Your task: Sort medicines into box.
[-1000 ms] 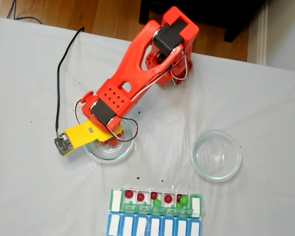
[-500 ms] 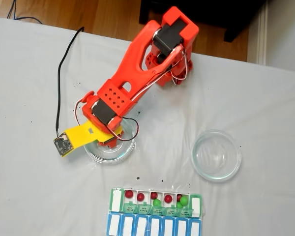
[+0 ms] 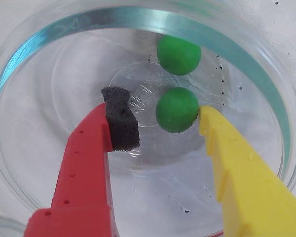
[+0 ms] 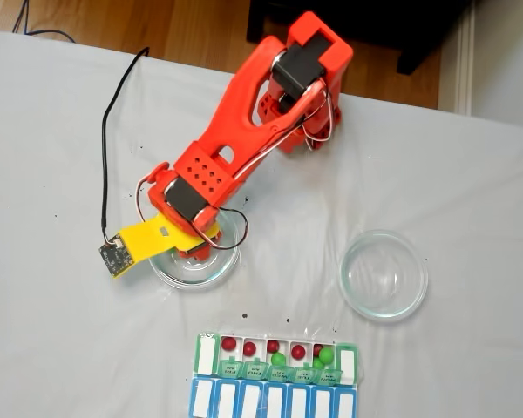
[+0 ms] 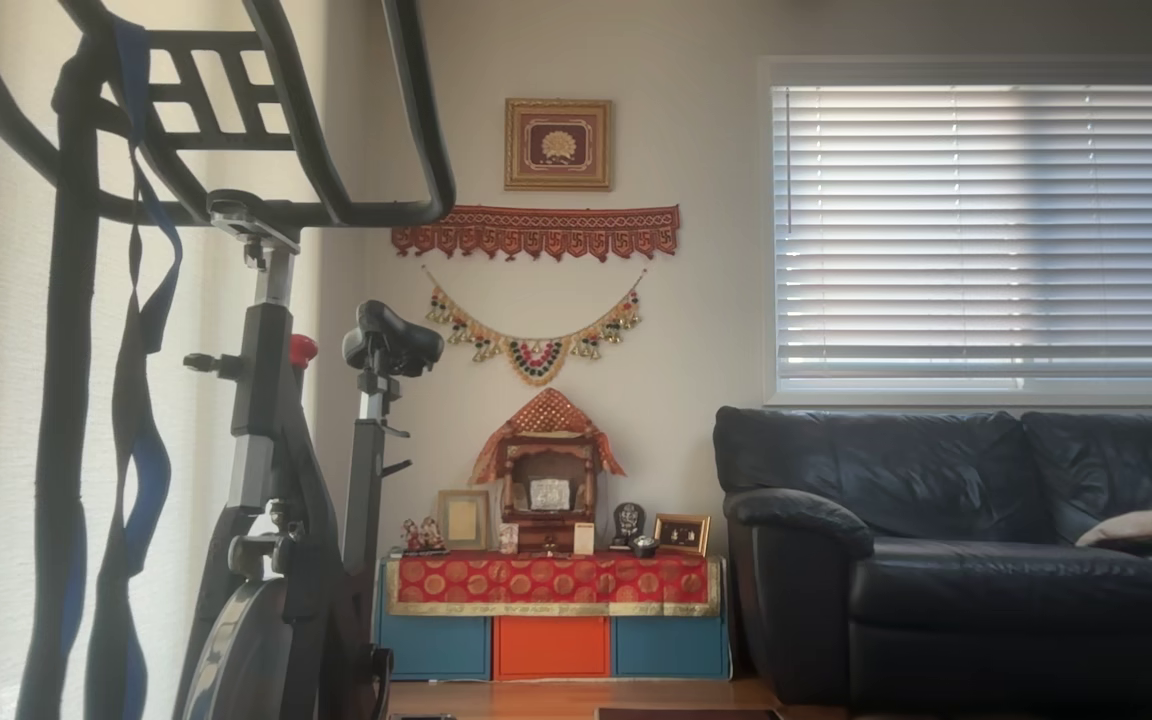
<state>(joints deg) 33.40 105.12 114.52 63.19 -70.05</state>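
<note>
In the wrist view, two glossy green medicines lie in a clear glass dish [image 3: 34, 64]. One green ball [image 3: 176, 109] sits between my fingers, beside the tip of the yellow finger [image 3: 227, 158]. The other green ball [image 3: 178, 54] lies just beyond it. My gripper [image 3: 163, 117] is open, and a gap separates the black foam pad on the red finger [image 3: 121, 121] from the nearer ball. In the fixed view the orange arm [image 4: 244, 122] reaches down into the left dish [image 4: 170, 272]. The box [image 4: 207, 353] with green lids lies at the table's near edge, with several red medicines [image 4: 229, 344] and some green ones [image 4: 279, 358] in open compartments.
A second clear dish [image 4: 384, 275] stands to the right of the arm. A blue-lidded organizer row [image 4: 275, 402] lies against the box's near side. A black cable [image 4: 109, 139] runs to the small camera board [image 4: 116, 259]. The other view looks into a living room.
The wrist and its yellow part have shifted very slightly in the fixed view. The balls in the box have not moved.
</note>
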